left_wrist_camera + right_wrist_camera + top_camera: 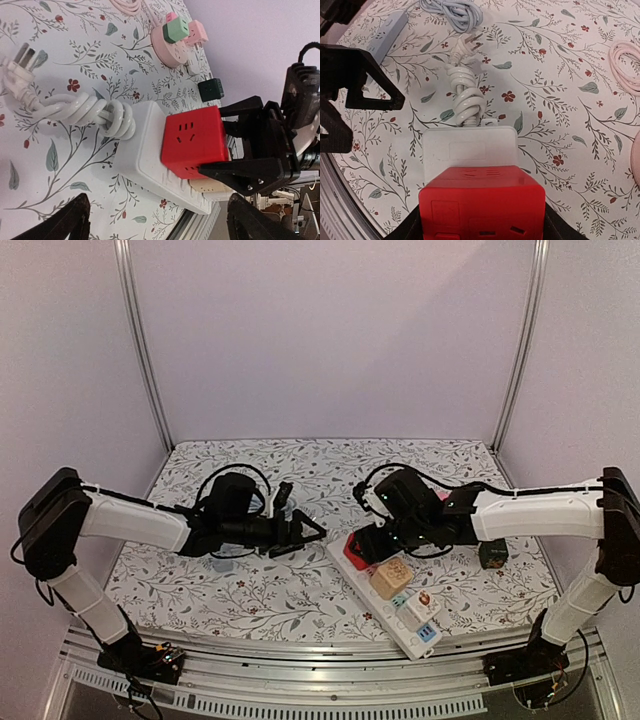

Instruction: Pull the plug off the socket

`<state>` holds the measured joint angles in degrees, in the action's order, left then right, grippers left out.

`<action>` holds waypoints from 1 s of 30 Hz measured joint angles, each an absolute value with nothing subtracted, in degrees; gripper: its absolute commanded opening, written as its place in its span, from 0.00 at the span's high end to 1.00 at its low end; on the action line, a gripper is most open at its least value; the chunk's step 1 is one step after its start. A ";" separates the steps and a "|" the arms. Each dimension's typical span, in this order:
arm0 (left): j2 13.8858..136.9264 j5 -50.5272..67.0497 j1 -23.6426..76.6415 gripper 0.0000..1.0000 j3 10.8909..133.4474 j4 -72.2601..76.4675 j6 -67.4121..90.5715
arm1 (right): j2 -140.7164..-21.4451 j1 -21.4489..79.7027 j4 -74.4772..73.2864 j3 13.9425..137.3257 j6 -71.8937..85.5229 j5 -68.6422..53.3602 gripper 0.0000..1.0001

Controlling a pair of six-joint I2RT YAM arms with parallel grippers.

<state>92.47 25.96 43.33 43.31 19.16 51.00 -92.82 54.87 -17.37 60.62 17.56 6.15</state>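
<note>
The red plug (480, 205) is sitting in the right claw's (371, 540) grip — left claw (303, 526) gaping wide, so the power strip (467, 147) is risking lifting too.

From above, the red cube plug (354, 552) lies mostly hidden under the right end effector (374, 537). The right wrist view cuts the plug off at the frame's lower edge, leaving only dark slivers of fingers (406, 234) on either side of it; whether they press on it cannot be told. In the left wrist view the white power strip (145, 150) vanishes behind the plug, and below the plug the left end effector (160, 212) shows mere fingertips.
</note>
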 measured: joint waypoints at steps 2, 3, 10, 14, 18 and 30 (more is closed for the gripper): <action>92.90 26.72 43.40 0.06 43.31 20.27 51.42 | -89.78 54.87 -15.22 59.09 18.02 5.28 0.96; 93.06 26.98 43.53 0.06 43.35 20.71 51.64 | -88.60 54.87 -14.15 58.61 18.20 4.99 0.96; 95.83 29.34 43.92 0.17 44.05 23.68 53.47 | -84.58 54.87 -7.31 56.14 18.87 2.92 0.97; 97.73 30.52 44.42 0.29 45.01 25.54 54.70 | -83.92 54.87 -6.24 55.29 19.33 2.22 0.99; 98.24 31.07 44.69 0.43 45.58 27.66 56.01 | -83.79 54.87 -5.89 55.05 19.55 1.89 1.00; 99.13 31.90 44.77 1.00 46.09 31.38 61.19 | -82.59 55.13 -4.78 53.78 20.36 3.49 1.00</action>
<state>99.13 31.90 44.77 46.09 31.38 61.19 -82.59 55.13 -4.78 53.78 20.36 3.49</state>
